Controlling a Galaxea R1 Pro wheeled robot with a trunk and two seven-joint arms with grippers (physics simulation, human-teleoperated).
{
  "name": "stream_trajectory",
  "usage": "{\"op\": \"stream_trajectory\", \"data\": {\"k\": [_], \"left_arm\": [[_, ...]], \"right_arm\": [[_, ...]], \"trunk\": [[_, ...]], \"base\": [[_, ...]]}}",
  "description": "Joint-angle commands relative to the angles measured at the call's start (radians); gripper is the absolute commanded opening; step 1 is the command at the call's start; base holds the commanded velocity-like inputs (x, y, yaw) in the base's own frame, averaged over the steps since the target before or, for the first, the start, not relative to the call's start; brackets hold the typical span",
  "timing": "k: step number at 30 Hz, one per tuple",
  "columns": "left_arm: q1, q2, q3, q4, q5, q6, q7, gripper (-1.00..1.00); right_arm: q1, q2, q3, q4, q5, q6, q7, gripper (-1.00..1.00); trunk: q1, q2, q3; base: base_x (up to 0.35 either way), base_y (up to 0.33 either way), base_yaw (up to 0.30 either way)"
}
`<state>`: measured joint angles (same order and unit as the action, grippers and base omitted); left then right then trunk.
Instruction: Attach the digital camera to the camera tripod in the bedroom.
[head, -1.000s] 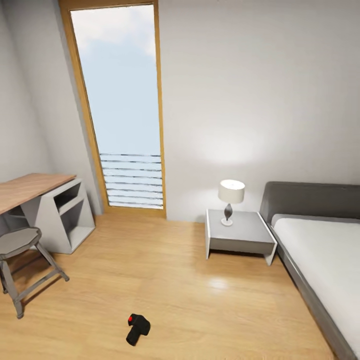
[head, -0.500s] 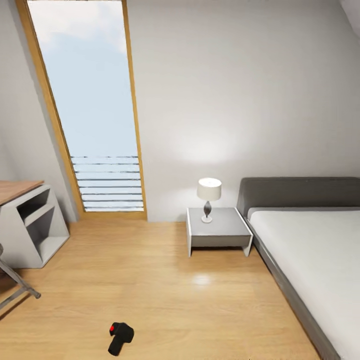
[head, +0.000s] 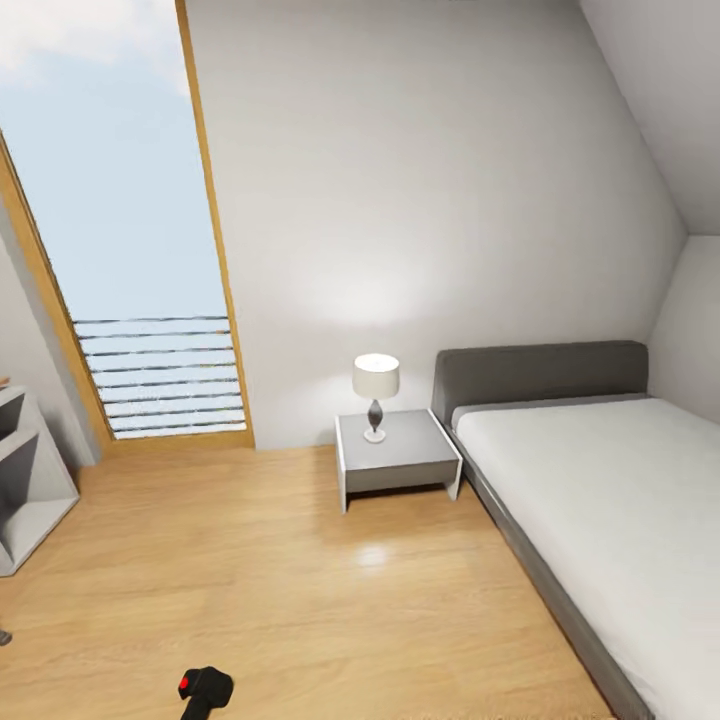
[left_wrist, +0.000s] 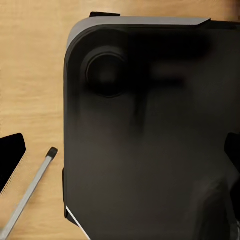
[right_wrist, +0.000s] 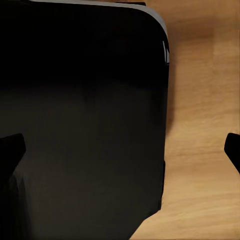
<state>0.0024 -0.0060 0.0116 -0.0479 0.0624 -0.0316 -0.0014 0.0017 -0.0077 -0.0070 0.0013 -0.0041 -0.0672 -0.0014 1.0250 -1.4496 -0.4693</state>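
Note:
The digital camera (head: 205, 692) lies on the wood floor at the near left of the head view, small and black with a red dot on top, cut off by the picture's edge. Only part of the camera tripod is in view. My left gripper (left_wrist: 120, 160) hangs over the robot's dark base (left_wrist: 150, 130), its fingertips (left_wrist: 11, 159) wide apart and holding nothing. Over the same base (right_wrist: 80, 115) my right gripper (right_wrist: 120, 150) is open too, its dark fingertips (right_wrist: 11, 150) at the sides.
A grey nightstand (head: 398, 462) with a lit lamp (head: 376, 392) stands against the far wall, beside a grey bed (head: 590, 490) on the right. A tall window (head: 120, 260) is at the left, a desk end (head: 25, 490) below it. A thin grey tripod leg crosses the floor.
The head view has swung to the right: desk and stool slid out at the left, more of the bed came in. The camera on the floor kept its place.

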Motion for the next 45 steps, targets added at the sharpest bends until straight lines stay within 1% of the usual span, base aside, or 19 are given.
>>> {"op": "stream_trajectory", "data": {"k": [1, 19, 27, 45], "left_arm": [[0.000, 0.000, 0.001, 0.000, 0.007, -0.002, 0.000, 1.00], [0.000, 0.000, 0.000, 0.000, 0.007, -0.002, 0.000, 1.00], [0.000, 0.000, -0.001, 0.000, 0.007, -0.001, 0.000, 1.00], [0.000, 0.000, -0.001, 0.000, 0.007, -0.001, 0.000, 1.00]], "right_arm": [[0.000, 0.000, -0.001, 0.000, 0.000, -0.003, 0.000, 1.00], [0.000, 0.000, -0.001, 0.000, 0.000, -0.004, 0.000, 1.00], [0.000, -0.001, -0.001, 0.000, 0.000, -0.003, 0.000, 1.00], [0.000, -0.001, -0.001, 0.000, 0.000, -0.003, 0.000, 1.00]], "trunk": [[0.000, 0.000, -0.001], [0.000, 0.000, -0.001], [0.000, 0.000, -0.001], [0.000, 0.000, -0.001]], "base": [[0.000, 0.000, -0.286], [0.003, 0.000, -0.267], [0.162, -0.030, -0.058], [0.301, -0.012, -0.004]]}}
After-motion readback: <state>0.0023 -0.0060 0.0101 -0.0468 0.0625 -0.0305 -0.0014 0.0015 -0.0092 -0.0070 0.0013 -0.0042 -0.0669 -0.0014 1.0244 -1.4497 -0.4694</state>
